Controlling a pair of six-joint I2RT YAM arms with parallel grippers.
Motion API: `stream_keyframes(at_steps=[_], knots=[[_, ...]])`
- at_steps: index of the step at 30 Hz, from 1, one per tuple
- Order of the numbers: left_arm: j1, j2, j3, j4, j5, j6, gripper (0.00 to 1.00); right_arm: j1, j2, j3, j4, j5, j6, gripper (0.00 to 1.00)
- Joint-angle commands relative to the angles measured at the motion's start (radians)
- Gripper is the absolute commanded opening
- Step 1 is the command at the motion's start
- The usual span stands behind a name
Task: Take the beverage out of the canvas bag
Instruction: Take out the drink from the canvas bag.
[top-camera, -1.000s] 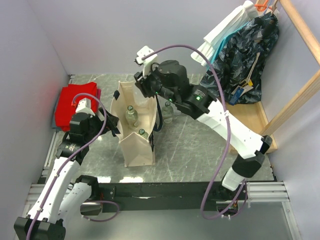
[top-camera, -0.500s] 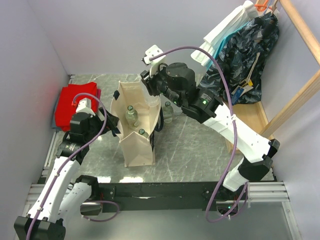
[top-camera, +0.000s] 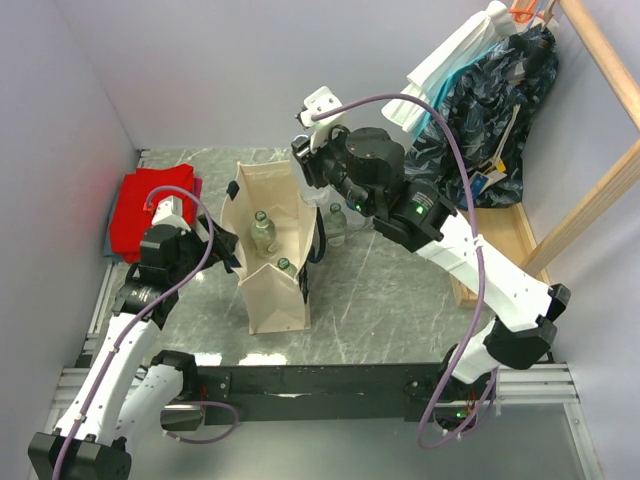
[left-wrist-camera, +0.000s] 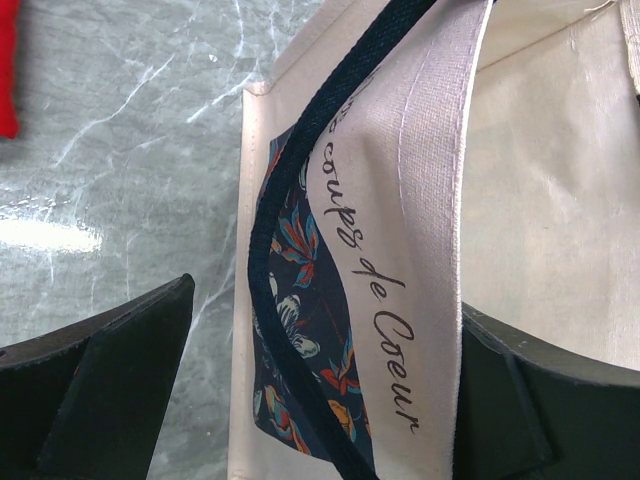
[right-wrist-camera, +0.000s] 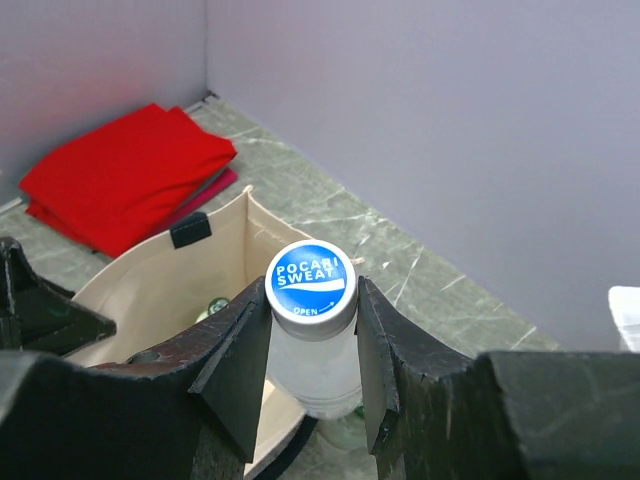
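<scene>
The beige canvas bag (top-camera: 272, 295) stands open left of the table's middle; its rim (right-wrist-camera: 215, 255) lies below my right gripper. My right gripper (right-wrist-camera: 312, 292) is shut on the neck of a beverage, a clear bottle with a blue and white cap (right-wrist-camera: 310, 280), held above the bag's far right corner. In the top view the right gripper (top-camera: 308, 168) partly hides that bottle. Two more bottles (top-camera: 262, 228) (top-camera: 286, 266) stand inside the bag. My left gripper (left-wrist-camera: 325, 400) is open, straddling the bag's left wall and its navy strap (left-wrist-camera: 300, 230).
A red folded cloth (top-camera: 150, 205) lies at the back left. Another bottle (top-camera: 335, 222) stands on the table just right of the bag. Clothes (top-camera: 490, 110) hang at the back right beside a wooden frame (top-camera: 590, 200). Walls close in left and behind.
My right arm has lifted and swung to the right and back, carrying the bottle up from the bag's mouth. The left arm and the bag have stayed put.
</scene>
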Motion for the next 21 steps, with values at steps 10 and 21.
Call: stream_keyframes(at_steps=[10,21], knots=[[-0.003,0.007,0.007,0.022,0.002,0.021,0.99,0.000,-0.144,-0.067,0.271,0.129,-0.071,0.00],[-0.003,0.018,0.007,0.027,0.009,0.023,0.99,-0.003,-0.179,-0.127,0.323,0.199,-0.093,0.00]])
